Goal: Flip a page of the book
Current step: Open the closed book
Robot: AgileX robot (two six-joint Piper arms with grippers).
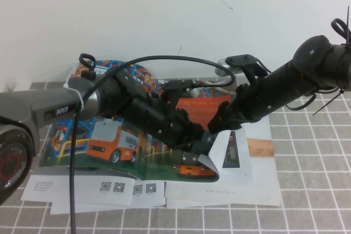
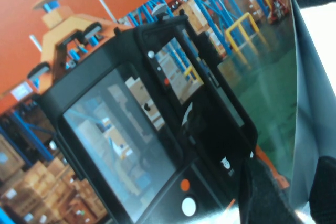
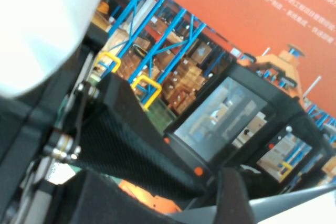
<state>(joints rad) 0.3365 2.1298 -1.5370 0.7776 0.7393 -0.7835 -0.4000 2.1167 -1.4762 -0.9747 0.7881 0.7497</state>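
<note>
The book (image 1: 104,141) lies open on the table, its left sheet showing the orange-and-white vehicle. The page (image 1: 233,154) with the forklift stands lifted off the right side, its lower corner curling. Both grippers meet at it over the book's middle. My right gripper (image 1: 215,126) is closing on the page's edge; in the right wrist view (image 3: 252,184) one finger (image 3: 236,198) lies on the printed side (image 3: 236,103) and the other is hidden behind the sheet. My left gripper (image 1: 200,146) is open, its fingers (image 2: 262,198) astride the page's edge (image 2: 131,129) with a gap between them.
Plainer white booklets (image 1: 77,190) lie under the book and stick out at its front. The grey tiled table (image 1: 307,190) extends to the right. A black cable (image 1: 71,179) hangs over the left arm. The left gripper's body (image 3: 121,135) shows in the right wrist view.
</note>
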